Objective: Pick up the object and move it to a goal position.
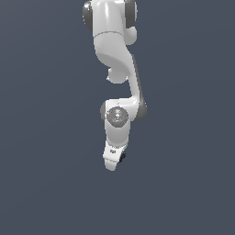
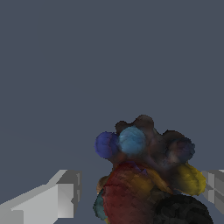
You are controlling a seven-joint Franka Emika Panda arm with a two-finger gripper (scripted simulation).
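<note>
The object (image 2: 144,175) is a lumpy dark thing with blue, yellow, red-brown and black parts. In the wrist view it sits between my two white fingers (image 2: 57,199). One finger stands a small gap away from it; the other finger (image 2: 214,186) is at its yellow lump. My gripper (image 2: 142,192) is open around it. In the exterior view the gripper (image 1: 112,161) points down at the end of the white arm, and only a dark speck of the object (image 1: 122,158) shows beside it.
Plain grey-blue ground (image 1: 46,183) fills both views with no other objects. The arm's upper links (image 1: 112,41) hang down from the top of the exterior view.
</note>
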